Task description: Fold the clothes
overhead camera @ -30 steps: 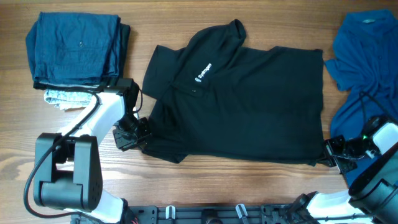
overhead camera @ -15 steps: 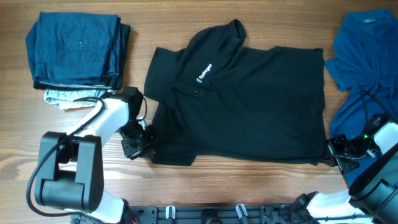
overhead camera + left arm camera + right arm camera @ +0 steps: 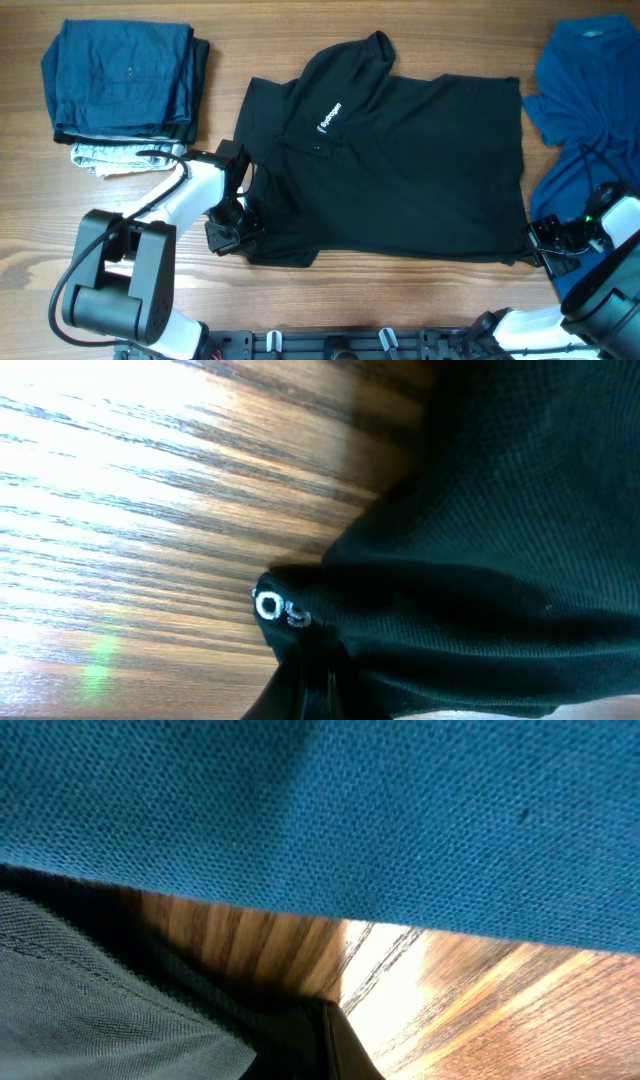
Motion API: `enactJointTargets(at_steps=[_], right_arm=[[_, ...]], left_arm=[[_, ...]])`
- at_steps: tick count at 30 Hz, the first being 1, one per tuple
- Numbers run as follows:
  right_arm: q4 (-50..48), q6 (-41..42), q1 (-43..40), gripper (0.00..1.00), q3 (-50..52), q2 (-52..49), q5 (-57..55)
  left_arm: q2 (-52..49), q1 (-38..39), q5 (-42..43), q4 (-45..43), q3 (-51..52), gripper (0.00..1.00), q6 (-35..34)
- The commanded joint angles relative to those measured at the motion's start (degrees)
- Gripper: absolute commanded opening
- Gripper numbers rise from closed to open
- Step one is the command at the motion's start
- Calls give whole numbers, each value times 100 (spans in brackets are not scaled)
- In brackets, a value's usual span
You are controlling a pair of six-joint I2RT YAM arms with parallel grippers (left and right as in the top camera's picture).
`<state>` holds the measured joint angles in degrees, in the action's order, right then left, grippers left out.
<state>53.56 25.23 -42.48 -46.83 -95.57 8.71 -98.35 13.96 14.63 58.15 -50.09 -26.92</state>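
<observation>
— Different from a second ago?
— Further right along the table (image 3: 400,300) for the left gripper (image 3: 237,232), with the lower left edge of the black polo shirt (image 3: 400,170) dragged inward. No shift at the right gripper (image 3: 541,243).
— And the jaws?
— Clamped tight at the left on that black edge, fabric bunched in the grip. Pinched shut at the right too, on the lower right hem corner, just beside the blue shirt (image 3: 590,90).
— Whereabouts of the polo?
— Spread flat mid-table, collar toward the left, white lettering up

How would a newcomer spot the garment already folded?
On the wooden table, look at the upper left corner of the overhead view, left of the spread black polo shirt. The dark blue folded garment lies there, a pale cloth peeking out beneath. It alone forms a neat rectangle.
</observation>
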Motion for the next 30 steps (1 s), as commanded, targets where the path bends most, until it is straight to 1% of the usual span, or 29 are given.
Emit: enactJointTargets(at_steps=[1,7,10,11,12,13,14,15,16,18,20,22,24,25,26,27,30], right_arm=[[-146,20,-50,4,-116,-59,-284],[44,17,-50,4,-116,-59,-273],[31,-46,-50,7,-116,-59,-273],[24,-111,-50,12,-116,-59,-271],[22,-111,-50,25,-116,-59,-273],[22,-111,-50,29,-116,-57,-273],[22,-122,-50,36,-116,-59,-273],[22,-127,-50,46,-116,-59,-273],[22,-127,-50,64,-116,-59,-273],[22,-131,-50,78,-118,-57,-273],[52,-133,-50,88,-210,-57,-227],[227,-129,-50,92,-439,-52,-142],[498,-125,-46,93,-772,-42,-90],[540,-129,-44,93,-859,-24,2],[542,-162,-17,93,-933,9,133],[542,-245,11,93,-964,24,240],[557,-407,144,92,-1075,35,560]], left_arm=[[74,20,-118,31,39,8,-61],[74,20,-122,4,157,9,-208],[74,20,-120,-96,251,14,-210],[74,20,-120,-118,251,15,-210],[74,20,-120,-138,251,17,-210],[74,20,-120,-144,251,18,-210],[74,20,-122,-144,251,19,-210],[74,20,-122,-144,251,19,-208],[74,20,-120,-142,251,20,-208],[74,20,-120,-133,251,20,-208],[74,20,-120,-72,251,20,-208],[74,20,-120,-28,251,20,-205],[74,20,-122,26,251,20,-205],[74,20,-122,55,249,21,-205],[76,20,-122,105,232,26,-205],[76,20,-122,160,208,28,-205],[76,20,-125,476,9,30,-201]])
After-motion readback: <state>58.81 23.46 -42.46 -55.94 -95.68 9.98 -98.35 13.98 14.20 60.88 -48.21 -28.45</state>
